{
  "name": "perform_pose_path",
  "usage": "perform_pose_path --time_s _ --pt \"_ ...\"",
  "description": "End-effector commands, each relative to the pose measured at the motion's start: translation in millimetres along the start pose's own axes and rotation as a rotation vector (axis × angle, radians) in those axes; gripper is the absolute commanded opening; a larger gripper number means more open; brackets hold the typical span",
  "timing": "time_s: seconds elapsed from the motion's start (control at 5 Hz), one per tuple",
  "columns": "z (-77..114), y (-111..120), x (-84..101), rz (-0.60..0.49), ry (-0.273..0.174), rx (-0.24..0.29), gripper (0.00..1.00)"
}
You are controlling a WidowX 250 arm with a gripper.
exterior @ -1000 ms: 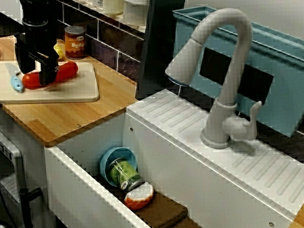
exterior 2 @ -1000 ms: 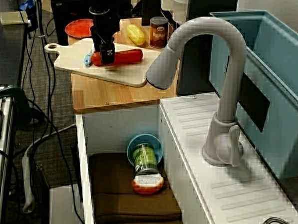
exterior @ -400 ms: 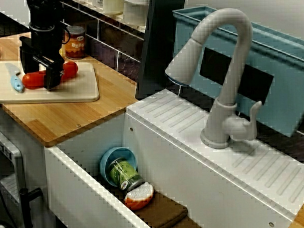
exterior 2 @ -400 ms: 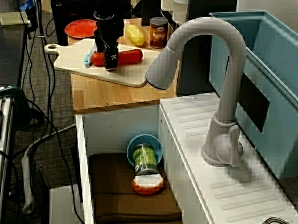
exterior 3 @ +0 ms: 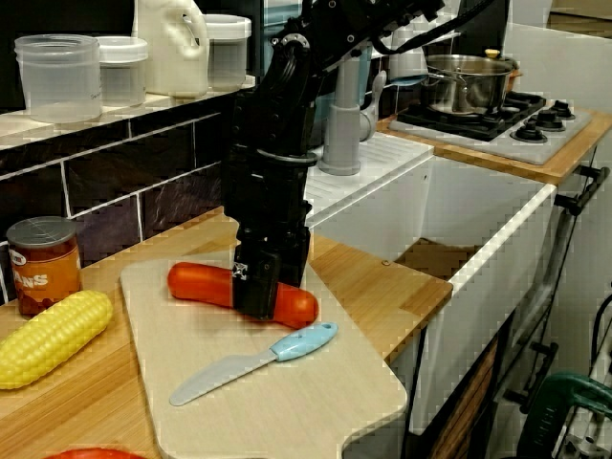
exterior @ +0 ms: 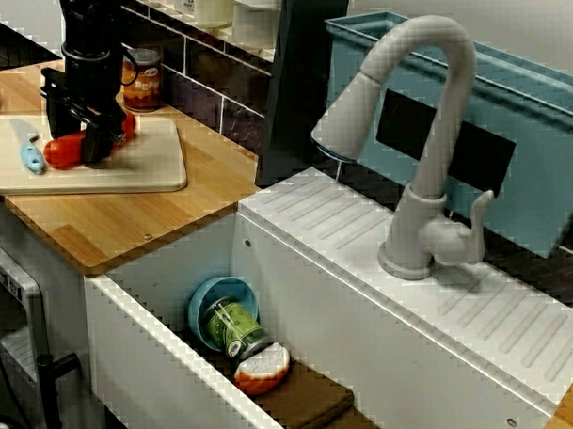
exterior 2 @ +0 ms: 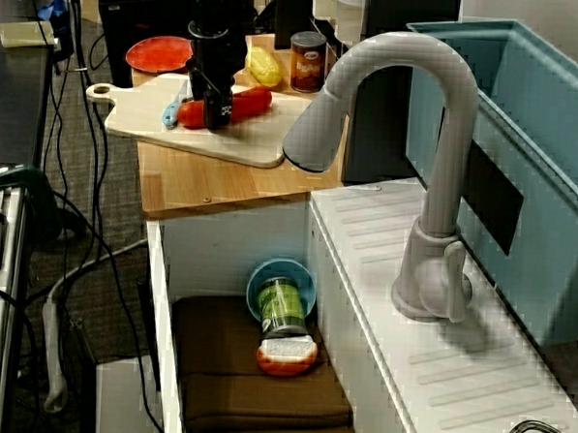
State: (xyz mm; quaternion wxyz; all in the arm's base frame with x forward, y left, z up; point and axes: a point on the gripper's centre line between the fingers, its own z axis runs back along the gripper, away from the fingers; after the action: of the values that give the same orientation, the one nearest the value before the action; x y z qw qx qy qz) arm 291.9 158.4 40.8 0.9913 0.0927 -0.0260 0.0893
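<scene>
The white sink [exterior: 175, 261] takes up most of the view across the faucet, with the tall grey faucet [exterior: 425, 125] on its ribbed back ledge. To one side is the wooden desk [exterior: 127, 220]. On the desk lies a pale cutting board [exterior 3: 287, 402], seen best in the close view of the board.

The black end effector [exterior 3: 271, 287] is lowered onto the board, its fingers set on either side of a red sausage [exterior 3: 196, 284] at about mid-length. One finger hides the sausage's middle, so it cannot be told whether the fingers are pinching it or only bracketing it.

The sausage lies on its side across the far part of the board, both ends showing past the fingers. It looks light, smooth and round, so it would probably roll or slip under a loose hold. The middle, gripped across its width, looks the steadiest place to take it.

A blue-handled knife [exterior 3: 253, 363] lies just beside it, nearer the board's front edge and apart from the fingers. A corn cob [exterior 3: 48, 337] and a can [exterior 3: 40, 263] stand off the board by the tiled wall.
</scene>
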Motion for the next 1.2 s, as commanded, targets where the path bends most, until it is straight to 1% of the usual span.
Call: perform_pose_path --time_s 0.0,0.8,1.0 --pt "18.3 6.1 6.5 0.0 -0.056 0.015 0.0" --pt "44.4 20.0 -6.7 0.008 -0.04 -0.014 0.0" --pt "47.7 23.8 -11.1 0.008 -0.04 -0.019 0.0"
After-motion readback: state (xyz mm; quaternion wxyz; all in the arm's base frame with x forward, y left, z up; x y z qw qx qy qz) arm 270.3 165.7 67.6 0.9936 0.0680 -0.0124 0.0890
